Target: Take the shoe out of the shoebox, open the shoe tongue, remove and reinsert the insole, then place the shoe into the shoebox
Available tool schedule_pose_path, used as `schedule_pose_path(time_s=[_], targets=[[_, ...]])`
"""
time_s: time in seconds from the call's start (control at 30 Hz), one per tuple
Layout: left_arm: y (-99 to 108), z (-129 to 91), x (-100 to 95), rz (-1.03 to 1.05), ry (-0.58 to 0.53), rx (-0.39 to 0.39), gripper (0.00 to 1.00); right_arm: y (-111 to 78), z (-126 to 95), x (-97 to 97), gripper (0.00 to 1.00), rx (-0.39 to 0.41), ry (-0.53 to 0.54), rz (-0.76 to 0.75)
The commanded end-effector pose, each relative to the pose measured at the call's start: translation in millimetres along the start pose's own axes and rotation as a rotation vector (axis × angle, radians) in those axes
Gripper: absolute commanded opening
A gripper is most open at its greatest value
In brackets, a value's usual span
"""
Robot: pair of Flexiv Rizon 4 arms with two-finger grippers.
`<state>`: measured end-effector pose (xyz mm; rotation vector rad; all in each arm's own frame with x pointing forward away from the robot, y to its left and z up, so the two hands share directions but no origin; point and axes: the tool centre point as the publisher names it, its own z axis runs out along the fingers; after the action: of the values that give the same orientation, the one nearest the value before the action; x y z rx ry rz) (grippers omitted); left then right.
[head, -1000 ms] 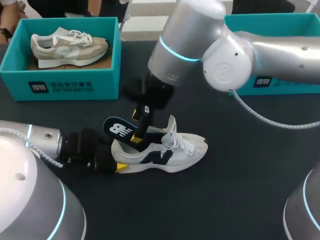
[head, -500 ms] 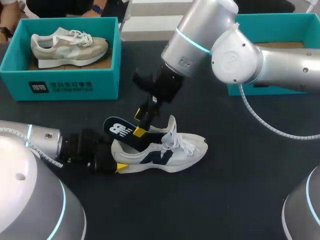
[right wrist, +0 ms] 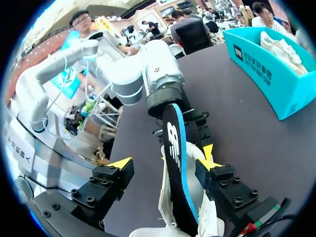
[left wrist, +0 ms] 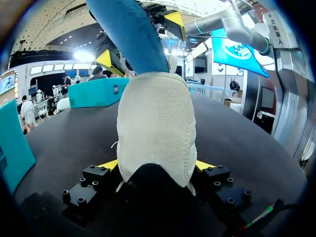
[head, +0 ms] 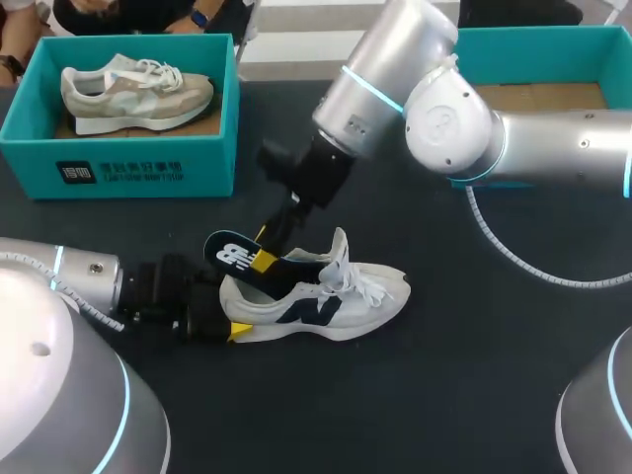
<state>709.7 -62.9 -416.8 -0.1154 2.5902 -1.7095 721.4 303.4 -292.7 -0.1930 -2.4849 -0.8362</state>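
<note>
White sneaker [head: 316, 301] sits on its sole on the black tabletop [head: 444, 385], toe toward my right, with a navy logo on its side. Its dark insole [head: 237, 259], blue-edged and printed with a white logo, slants up out of the collar above the heel. My left gripper [left wrist: 155, 165] clamps the heel from both sides, low by the sole. My right gripper [right wrist: 164, 160] stands spread wide about the insole, with one finger against it and the other well apart, so it grips nothing. At the back left a teal shoebox [head: 148, 163] holds a beige sneaker [head: 133, 91]; its front wall carries a dark label with white print. A second teal shoebox [head: 538, 41] stands at the back right, behind my right arm.
</note>
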Motion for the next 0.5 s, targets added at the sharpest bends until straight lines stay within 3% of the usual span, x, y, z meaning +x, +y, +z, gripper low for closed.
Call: schedule_pose_path(time_s=[0.03,0.13,0.23,0.5], targets=[[3.1,-0.1,0.2,-0.001,0.001,-0.006,0.0,-3.4,9.6,-5.7,0.82,-0.024,0.02,0.001],[3.1,-0.1,0.2,-0.001,0.001,-0.006,0.0,-2.8,16.3,-8.6,0.77,-0.041,0.038,0.0],[3.1,-0.1,0.2,-0.001,0.001,-0.006,0.0,-2.3,25.1,-7.9,0.58,-0.063,0.06,-0.001],[3.1,-0.1,0.2,-0.001,0.001,-0.006,0.0,-2.5,37.5,-8.9,0.43,-0.09,0.089,-0.013]])
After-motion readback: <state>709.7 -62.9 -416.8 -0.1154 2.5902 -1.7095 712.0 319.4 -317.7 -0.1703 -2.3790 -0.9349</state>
